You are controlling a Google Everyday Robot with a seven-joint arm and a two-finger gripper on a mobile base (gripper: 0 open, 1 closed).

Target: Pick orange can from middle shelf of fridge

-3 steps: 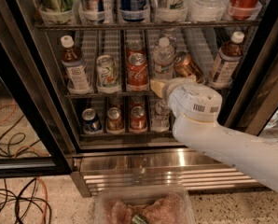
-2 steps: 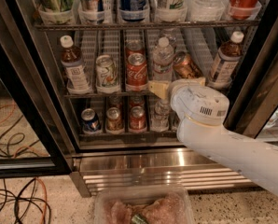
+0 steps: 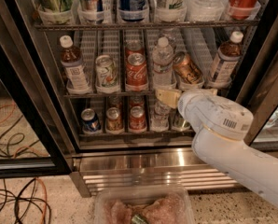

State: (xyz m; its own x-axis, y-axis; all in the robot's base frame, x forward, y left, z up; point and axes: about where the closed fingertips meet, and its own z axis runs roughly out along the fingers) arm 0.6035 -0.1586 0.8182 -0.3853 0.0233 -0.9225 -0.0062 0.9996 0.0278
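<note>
The orange can (image 3: 187,69) lies tilted in its lane on the middle shelf (image 3: 111,95) of the fridge (image 3: 22,78), right of a clear water bottle (image 3: 162,62). The same row holds a brown bottle (image 3: 73,64), a white-and-green can (image 3: 106,71), a red Coca-Cola can (image 3: 136,71) and another brown bottle (image 3: 225,59). My gripper (image 3: 166,97) is at the shelf's front edge, below and left of the orange can and just under the water bottle. My white arm (image 3: 223,134) hides the lower right lanes.
The top shelf (image 3: 143,26) carries cans and bottles, and the bottom shelf (image 3: 129,133) holds several cans. A steel louvred base (image 3: 129,171) runs below. A clear tray (image 3: 143,206) lies on the floor in front. Cables (image 3: 13,204) lie at the left, by the black door frame (image 3: 41,139).
My arm has drawn back and to the right, and the gripper has moved from the water bottle's base to the shelf's front edge. The cans and bottles have not moved.
</note>
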